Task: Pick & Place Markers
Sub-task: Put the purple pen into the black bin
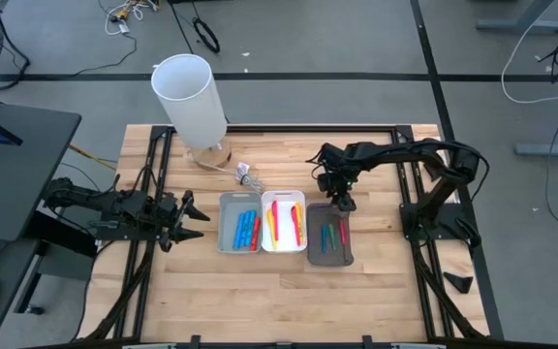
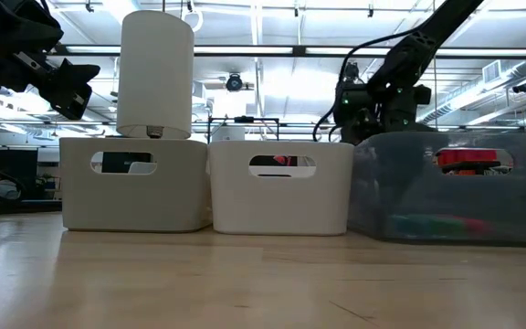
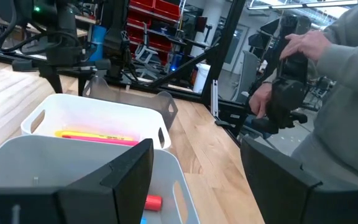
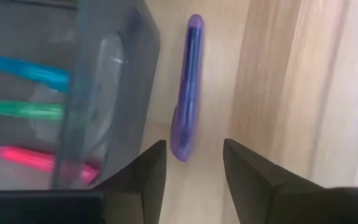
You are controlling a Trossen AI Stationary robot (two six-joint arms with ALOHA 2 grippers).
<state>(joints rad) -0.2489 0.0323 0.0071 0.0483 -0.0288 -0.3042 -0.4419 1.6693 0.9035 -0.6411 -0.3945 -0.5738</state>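
Observation:
A purple marker lies flat on the wooden table, just outside the end wall of the dark grey tray. My right gripper points steeply down over it, open, one fingertip on either side of the marker's nearer end without touching it. Blue, green and pink markers lie inside that tray. The white tray holds yellow and red markers, and the light grey tray holds blue and red ones. My left gripper waits open and level, left of the light grey tray.
A tall white cylinder stands on a round wooden base at the table's far left, with a small crumpled object near it. The three trays sit side by side mid-table. A person stands beyond the table's near side.

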